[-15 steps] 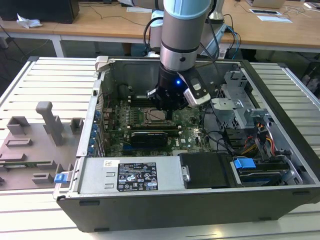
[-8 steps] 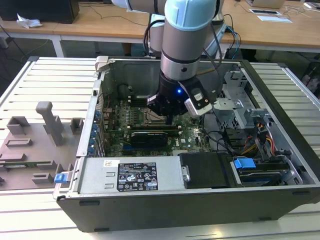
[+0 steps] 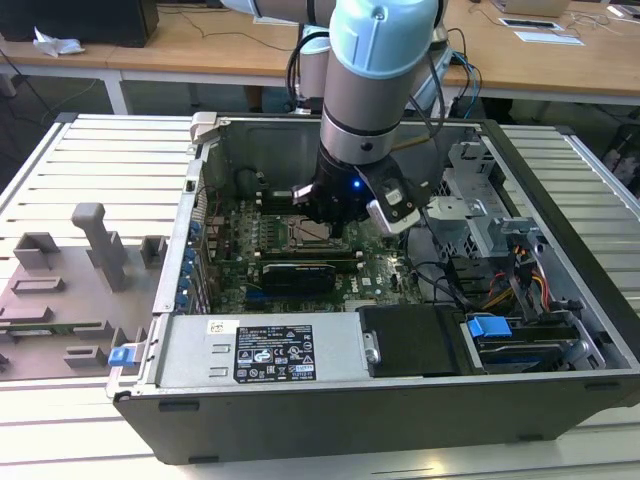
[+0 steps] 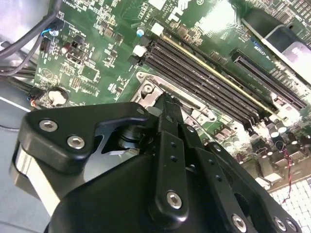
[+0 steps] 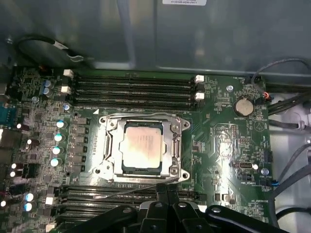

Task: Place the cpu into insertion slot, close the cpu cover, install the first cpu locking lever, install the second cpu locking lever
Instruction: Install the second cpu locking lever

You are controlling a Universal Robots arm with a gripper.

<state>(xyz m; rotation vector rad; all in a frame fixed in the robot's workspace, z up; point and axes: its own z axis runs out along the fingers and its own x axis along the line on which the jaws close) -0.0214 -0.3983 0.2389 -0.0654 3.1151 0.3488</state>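
In the first wrist view the cpu [image 5: 142,146], a silver-grey square, lies in the insertion slot [image 5: 144,178] on the green motherboard. The cpu cover [image 5: 112,145] lies flat around it as a silvery frame. One thin locking lever [image 5: 141,115] runs along the socket's far edge. A second lever [image 5: 127,191] sticks out at a slant on the near side, just beside my gripper's tips. My gripper [image 5: 166,190] is shut with its black fingers pressed together and nothing between them. In the exterior view it [image 3: 335,232] hovers low over the socket [image 3: 310,232] inside the open computer case.
Long black memory slots [image 5: 131,87] flank the socket on both sides. A black expansion card [image 3: 300,272] and the power supply [image 3: 260,350] lie nearer the case's front wall. Cables and a drive cage [image 3: 490,230] fill the exterior view's right. Grey fixtures [image 3: 60,290] stand outside.
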